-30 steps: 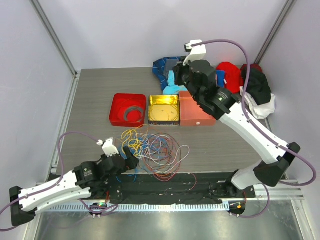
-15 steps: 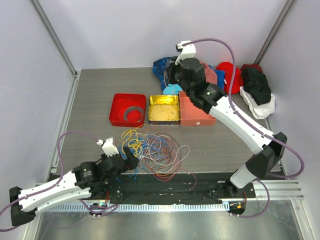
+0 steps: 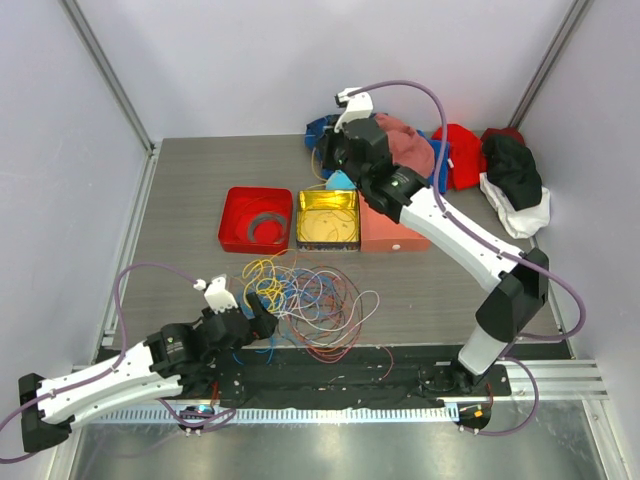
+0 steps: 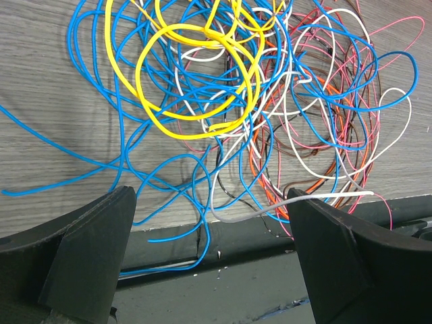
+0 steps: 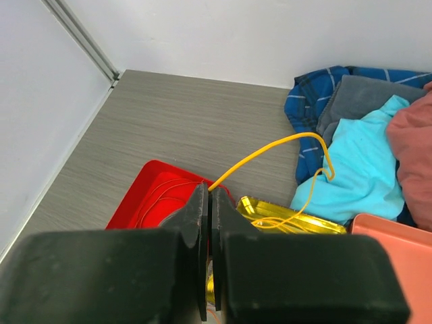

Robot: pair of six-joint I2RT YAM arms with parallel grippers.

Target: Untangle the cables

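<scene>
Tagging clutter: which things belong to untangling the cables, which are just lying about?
Job: tangle of thin coloured cables; thin yellow cable in right gripper's shut jaws; probably also red square tray; gold square tray; salmon square tray.
Lying about: heap of coloured clothes.

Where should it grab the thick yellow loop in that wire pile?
I'd grip the yellow cable loop on its left arc, coming straight down with fingers straddling it. There it lies flat on the table with only blue cables nearby; its right side overlaps the dense white, pink and orange tangle.
</scene>
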